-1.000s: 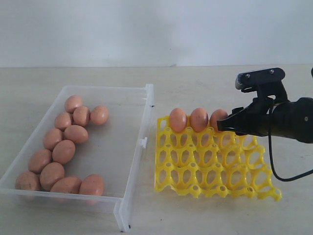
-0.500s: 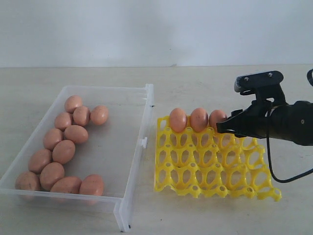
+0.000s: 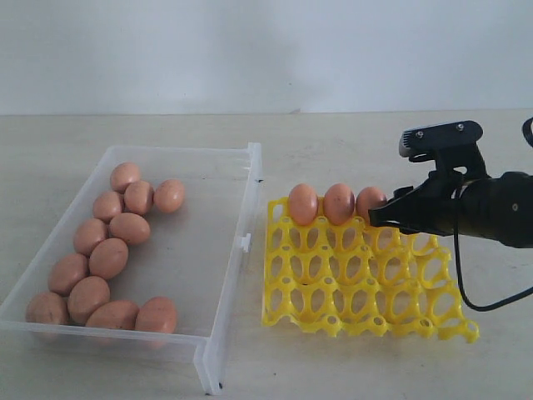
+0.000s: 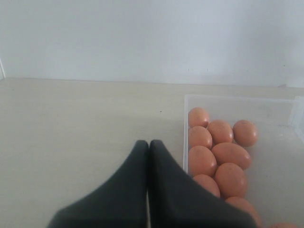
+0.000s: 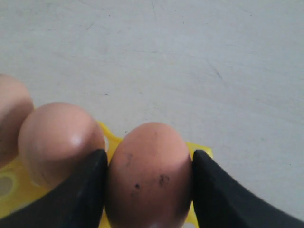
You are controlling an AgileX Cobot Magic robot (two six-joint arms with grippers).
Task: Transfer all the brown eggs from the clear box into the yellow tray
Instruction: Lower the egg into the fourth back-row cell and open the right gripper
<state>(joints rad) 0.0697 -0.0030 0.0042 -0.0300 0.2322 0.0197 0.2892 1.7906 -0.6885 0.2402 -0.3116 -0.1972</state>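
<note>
- At the far row of the yellow tray [image 3: 358, 292], the right claw [image 3: 375, 217] is clamping a speckled egg [image 5: 147, 175], one finger pressing on each side.
- The step in hand is looking like the setting-down of this egg, which is standing third in line beside two seated eggs [image 3: 321, 203]. Whether it is resting fully in its cup I cannot tell.
- The next move is calling for a gentle spreading of the fingers and a straight lift away, since the neighbouring egg is sitting just beside one finger.
- About a dozen brown eggs [image 3: 108, 257] are lying bunched in the clear box [image 3: 250, 208], along the side away from the tray, so most of the job is waiting.
- The left claw [image 4: 148, 156] is hovering just outside the box, fingers pressed together and holding nothing.
</note>
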